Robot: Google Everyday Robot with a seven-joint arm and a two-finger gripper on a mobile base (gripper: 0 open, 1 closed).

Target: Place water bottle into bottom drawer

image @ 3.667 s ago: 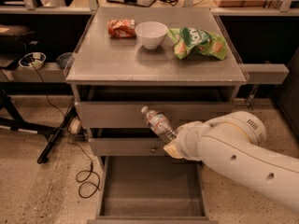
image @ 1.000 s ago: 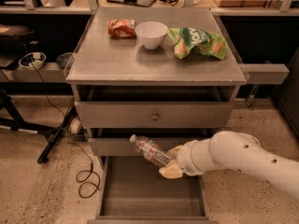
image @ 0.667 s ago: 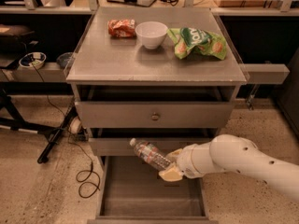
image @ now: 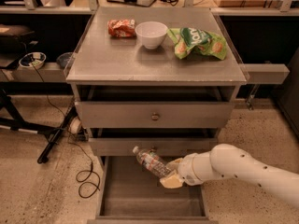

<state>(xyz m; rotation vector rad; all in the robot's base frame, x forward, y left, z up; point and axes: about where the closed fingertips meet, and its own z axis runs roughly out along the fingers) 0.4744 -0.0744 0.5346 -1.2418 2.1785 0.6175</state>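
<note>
Far left: a thin black looped cable [image: 88, 177] lies on the speckled floor [image: 32, 190], near the black metal legs of a stand [image: 52, 139].

Centre: a grey metal cabinet [image: 154, 66] with a flat top. Three items sit toward the back of the top. From the left they are a crumpled red snack packet [image: 121, 28], a round white bowl [image: 151, 34] just beside it, and a crinkled green chip bag [image: 198, 42] near the right edge.

Cabinet front: the upper grey drawer [image: 112, 115] carries a small round knob [image: 155, 117]. The middle grey drawer [image: 112, 146] sits below it, its face partly hidden by the bottle.

The bottom drawer [image: 103, 188] is pulled out toward the camera — a wide, deep grey tray with a plain grey inside.

The small clear crinkly plastic water bottle [image: 150, 161], with a pale label showing red marks, is held in the air over the rear part of the bottom drawer, just in front of the middle drawer's face. It is tilted, with the white cap up and to the left and the base down and to the right. It is not lying in the tray.

Right of centre: the tan-padded two-finger gripper [image: 169, 172] is above the open tray — jaws clenched on the base end of the water bottle, one finger above and one below. The smooth white robot arm [image: 247, 169] reaches in from the lower right.
</note>
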